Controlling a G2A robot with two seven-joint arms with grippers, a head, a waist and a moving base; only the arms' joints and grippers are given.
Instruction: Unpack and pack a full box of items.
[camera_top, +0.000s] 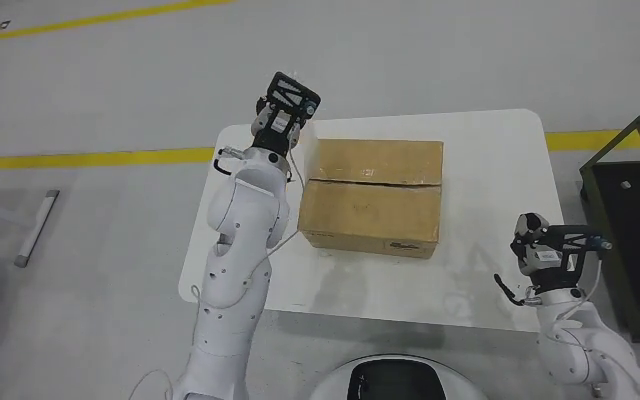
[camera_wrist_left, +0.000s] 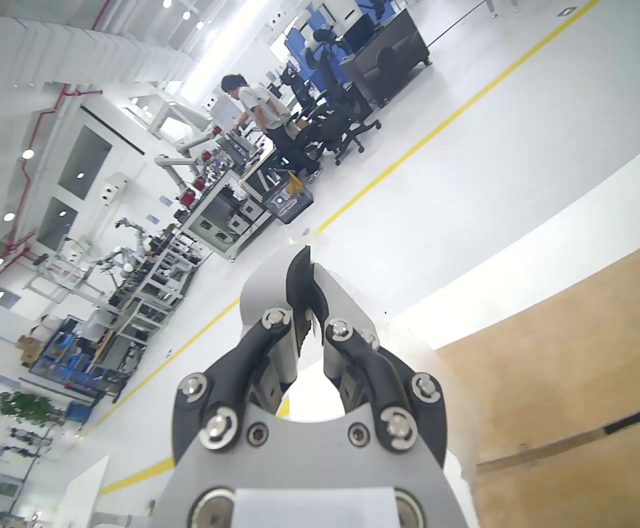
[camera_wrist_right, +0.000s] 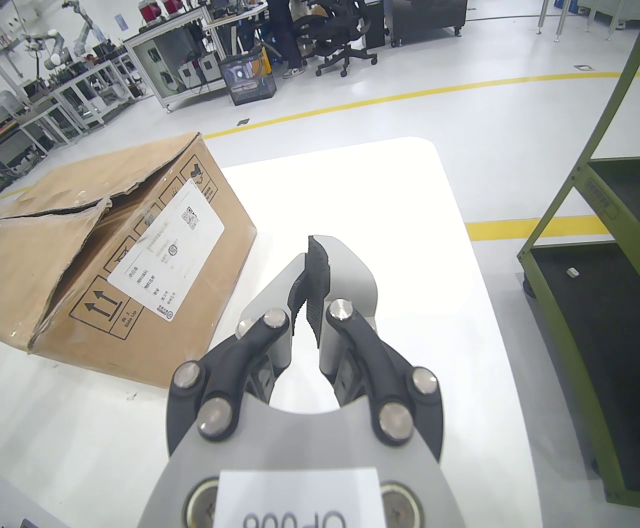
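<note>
White counter (camera_top: 480, 285), rounded corners. Cardboard box (camera_top: 372, 195): middle of counter, top flaps folded down. Left gripper (camera_wrist_left: 306, 270): just beside box's far-left corner, jaws closed together, holding a thin clear plastic piece. Right gripper (camera_wrist_right: 312, 265): near-right counter edge, well apart from box, jaws closed together, holding nothing.

One box (camera_top: 372, 195), one table (camera_top: 480, 150), one cart (camera_wrist_right: 600, 325), two tools: left tool (camera_wrist_left: 306, 256), right tool (camera_wrist_right: 311, 246)

Brown box (camera_top: 370, 195) w/ white label (camera_wrist_right: 165, 250); white table (camera_top: 490, 150); green cart (camera_wrist_right: 565, 247); yellow floor lines (camera_top: 100, 157)
</note>
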